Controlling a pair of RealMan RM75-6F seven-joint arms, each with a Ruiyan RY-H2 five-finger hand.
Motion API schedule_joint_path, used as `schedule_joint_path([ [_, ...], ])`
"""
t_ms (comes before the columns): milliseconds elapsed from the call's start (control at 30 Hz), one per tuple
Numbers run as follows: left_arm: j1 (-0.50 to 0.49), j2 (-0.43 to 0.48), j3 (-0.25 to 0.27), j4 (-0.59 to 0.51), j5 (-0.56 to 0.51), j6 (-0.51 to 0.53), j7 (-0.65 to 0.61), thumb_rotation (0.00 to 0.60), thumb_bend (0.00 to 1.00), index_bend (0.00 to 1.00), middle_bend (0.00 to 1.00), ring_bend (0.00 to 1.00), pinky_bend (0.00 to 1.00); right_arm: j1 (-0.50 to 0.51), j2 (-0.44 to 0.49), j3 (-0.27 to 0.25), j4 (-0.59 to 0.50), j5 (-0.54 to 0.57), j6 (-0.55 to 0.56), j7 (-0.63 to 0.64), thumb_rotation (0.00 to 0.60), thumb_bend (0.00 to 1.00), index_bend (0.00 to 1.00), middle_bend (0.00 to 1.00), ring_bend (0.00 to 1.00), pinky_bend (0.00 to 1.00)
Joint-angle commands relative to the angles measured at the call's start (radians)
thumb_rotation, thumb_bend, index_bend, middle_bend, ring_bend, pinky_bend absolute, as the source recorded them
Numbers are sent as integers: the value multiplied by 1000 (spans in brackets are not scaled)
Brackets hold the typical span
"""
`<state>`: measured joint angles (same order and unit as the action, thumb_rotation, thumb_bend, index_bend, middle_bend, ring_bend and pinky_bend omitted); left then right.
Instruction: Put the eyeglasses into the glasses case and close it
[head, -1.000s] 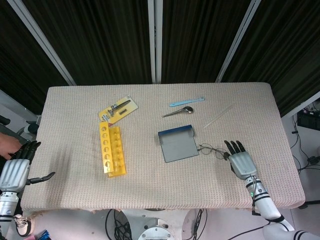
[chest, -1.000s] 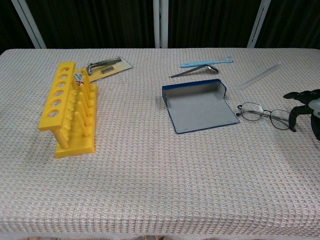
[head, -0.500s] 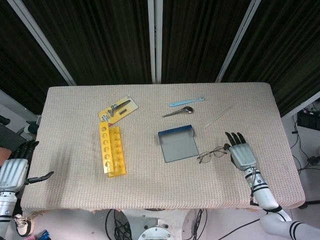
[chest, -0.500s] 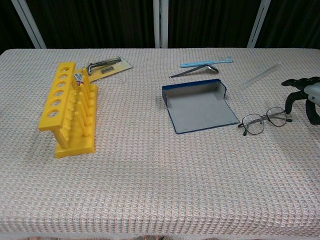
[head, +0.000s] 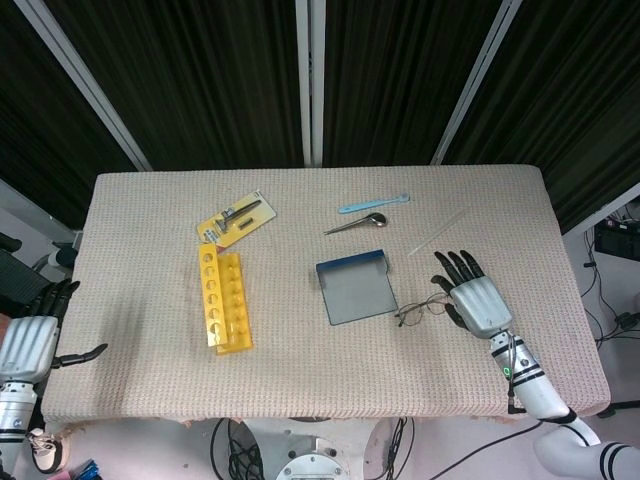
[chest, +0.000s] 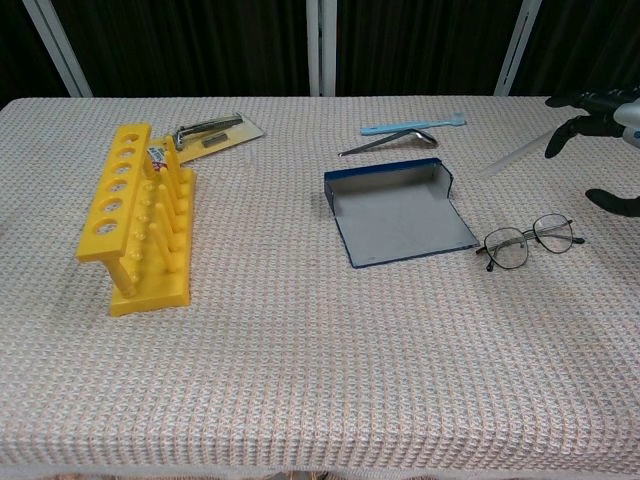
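From the head view alone I see my left hand (head: 30, 345) off the table's near left edge, fingers spread, holding nothing. The eyeglasses (chest: 528, 240) lie on the table (chest: 300, 360) just right of the open glasses case (chest: 400, 212). My right hand (head: 472, 298) hovers above them, fingers spread, empty; the chest view catches only its fingertips (chest: 560, 100). Beyond lies a spoon (head: 357, 224).

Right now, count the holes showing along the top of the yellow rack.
6, in one row along the top bar of the rack, running from its near end to its far end, left of the case. None look hidden.
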<state>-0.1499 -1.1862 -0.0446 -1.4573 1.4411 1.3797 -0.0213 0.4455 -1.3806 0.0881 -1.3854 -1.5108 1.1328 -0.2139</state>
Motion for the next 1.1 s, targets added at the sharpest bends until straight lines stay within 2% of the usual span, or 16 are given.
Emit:
schedule_joint_path([
  [33, 0, 2, 3, -5, 3, -1, 5, 360, 57, 66, 66, 71, 217, 47, 30, 9, -62, 66, -104, -93, 600, 299, 326, 0, 0, 0],
  [233, 1, 13, 7, -19, 1, -5, 13, 374, 56, 65, 64, 72, 217, 91, -4, 25, -54, 129, -160, -195, 600, 298, 370, 0, 0, 0],
  [633, 4, 20, 10, -14, -4, -12, -4, 374, 56, 66, 64, 72, 217, 124, -66, 22, -9, 232, -213, -247, 600, 294, 388, 0, 0, 0],
  [1100, 4, 18, 14, 3, -9, -26, -9, 371, 57, 66, 64, 71, 217, 144, -107, -2, 43, 239, -219, -243, 600, 297, 429, 0, 0, 0],
])
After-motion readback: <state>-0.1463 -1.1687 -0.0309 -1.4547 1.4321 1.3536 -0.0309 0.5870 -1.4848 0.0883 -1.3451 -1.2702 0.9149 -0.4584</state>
